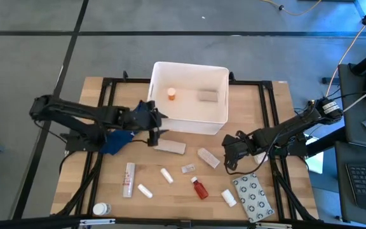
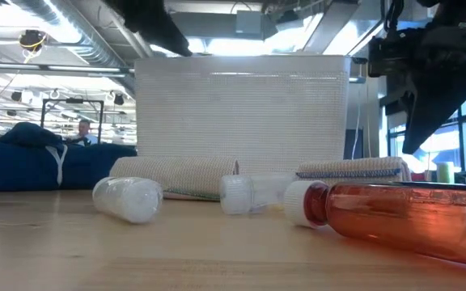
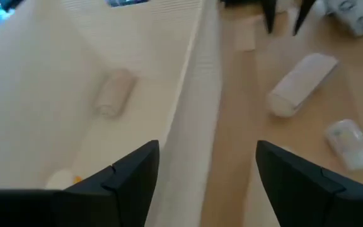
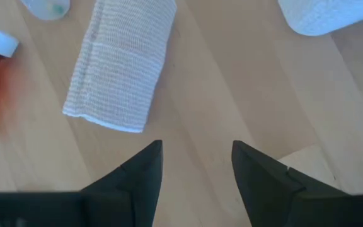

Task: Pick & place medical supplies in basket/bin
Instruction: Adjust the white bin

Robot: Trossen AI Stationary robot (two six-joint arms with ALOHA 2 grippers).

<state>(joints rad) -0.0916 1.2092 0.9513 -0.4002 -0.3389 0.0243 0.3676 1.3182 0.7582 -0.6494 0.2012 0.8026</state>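
- left gripper (image 3: 207, 183) open, empty, over white bin (image 1: 218, 121) front wall
- right gripper (image 4: 197, 167) open, empty, near beige roll (image 4: 121, 63)
- bin holds roll (image 3: 113, 93), possibly an orange-capped item (image 1: 171, 94)

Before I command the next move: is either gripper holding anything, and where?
Nothing is held. The left gripper is open at the bin wall; the right gripper is open over bare table.

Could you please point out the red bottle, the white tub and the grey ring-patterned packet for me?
red bottle (image 1: 200, 189), high view, middle of its red body.
white tub (image 1: 190, 67), high view, far rim.
grey packet (image 1: 253, 196), high view, centre of its patterned face.
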